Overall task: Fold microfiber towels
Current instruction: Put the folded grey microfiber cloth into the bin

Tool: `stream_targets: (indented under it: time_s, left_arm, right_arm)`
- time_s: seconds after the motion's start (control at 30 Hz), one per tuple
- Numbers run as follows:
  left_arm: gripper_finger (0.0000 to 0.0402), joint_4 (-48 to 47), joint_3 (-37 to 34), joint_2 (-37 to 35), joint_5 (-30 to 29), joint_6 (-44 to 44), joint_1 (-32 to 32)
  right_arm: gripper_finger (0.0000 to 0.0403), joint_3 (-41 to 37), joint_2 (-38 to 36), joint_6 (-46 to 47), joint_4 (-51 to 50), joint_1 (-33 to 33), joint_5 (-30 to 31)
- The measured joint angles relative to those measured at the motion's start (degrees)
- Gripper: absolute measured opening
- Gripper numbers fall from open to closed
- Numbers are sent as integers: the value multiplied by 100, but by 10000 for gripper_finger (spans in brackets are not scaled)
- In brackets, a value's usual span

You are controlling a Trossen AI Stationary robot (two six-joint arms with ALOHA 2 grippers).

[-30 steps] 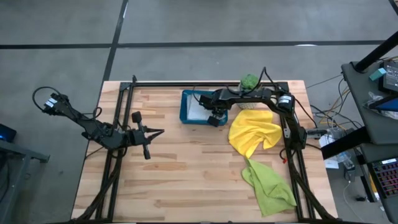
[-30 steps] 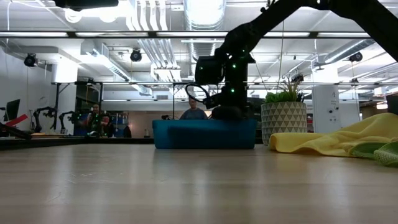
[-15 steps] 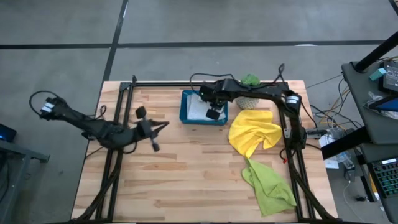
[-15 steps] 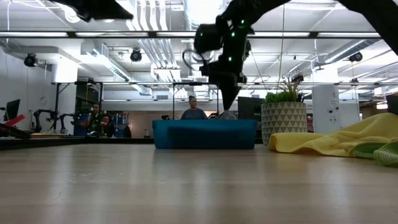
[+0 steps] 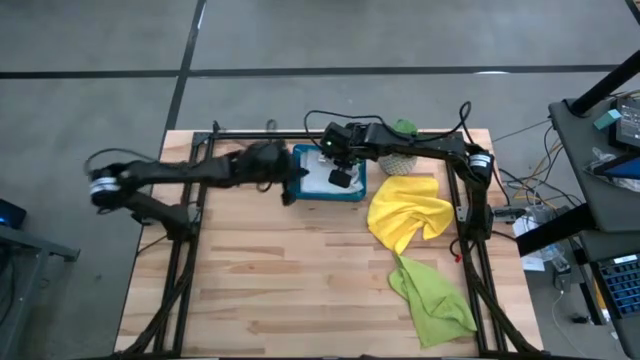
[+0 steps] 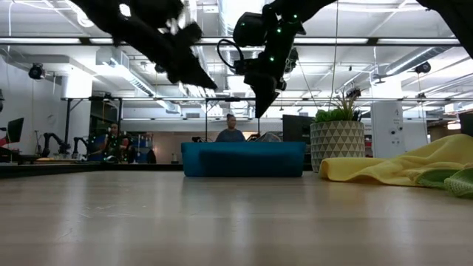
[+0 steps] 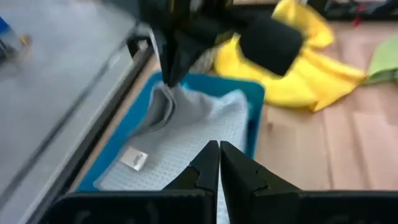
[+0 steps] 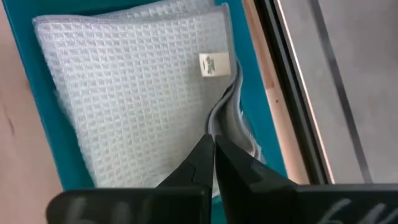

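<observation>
Since a second ago the left arm has swung from the table's left side across to the teal tray (image 5: 300, 186), and the right arm has lifted clear of the tray's contents to hang above them. Nearest the table's front edge on the right lies the lime green towel (image 5: 432, 297), crumpled and unfolded, and just behind it, touching it, the yellow towel (image 5: 408, 214) in a loose heap; its far edge lies by the potted plant (image 5: 402, 130). Farther back, in the tray, a pale grey waffle-weave towel (image 8: 134, 87) lies folded flat and fills most of the floor, its small label (image 8: 214, 64) up; one edge near that label stands up in a loose ridge against the tray wall. The left gripper (image 7: 219, 163) hovers at the tray's left end, fingers (image 7: 200, 169) pressed together and holding nothing, pointing along the tray's long axis toward the towel. The right gripper (image 8: 213, 154) hangs over the tray's right half, fingers together and empty, their tips just above the raised ridge. Both arms are about equally near the tray, while the loose towels lie well apart on the right arm's side, so the right arm seems the likelier to fetch the next one. No blue towel is visible.
</observation>
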Motion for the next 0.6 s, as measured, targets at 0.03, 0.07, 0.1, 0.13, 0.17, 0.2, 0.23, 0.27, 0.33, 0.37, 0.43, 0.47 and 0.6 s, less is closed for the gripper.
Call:
stream_targets:
  time_s: [0.03,0.07,0.1,0.13,0.17,0.2,0.23,0.27,0.33,0.37,0.43,0.47,0.6]
  left_arm:
    - [0,-12,144,270,72,16,94]
    - [0,2,287,529,109,29,169]
    - [0,7,427,799,123,33,231]
    - [0,-11,574,1051,133,37,287]
    - [0,-5,714,1299,135,40,333]
    - [0,3,823,1527,135,40,373]
    - [0,-25,916,1736,133,40,404]
    - [0,-54,1008,1943,133,40,427]
    - [0,-87,1147,2307,136,41,460]
    - [0,-150,1187,2452,137,40,470]
    - [0,-182,1224,2687,137,37,477]
    - [0,-210,1224,2770,138,27,478]
    - [0,-324,1222,2967,125,-102,482]
  right_arm:
    - [9,-15,0,-53,49,-7,0]
    - [9,-25,0,-99,81,-12,0]
    - [9,-31,0,-146,111,-19,0]
    - [9,-37,2,-148,120,-36,-2]
    - [9,-42,2,-149,113,-53,-7]
    - [9,-56,4,-143,114,-77,-23]
    - [9,-81,4,-140,119,-103,-40]
    - [9,-124,4,-140,126,-133,-45]
    - [9,-231,4,-123,128,-179,-46]
    - [9,-309,4,-93,138,-206,-46]
    - [9,-510,4,-72,273,-239,-58]
    - [9,-626,4,-73,397,-252,-65]
    - [9,-1082,14,-72,1113,-310,-434]
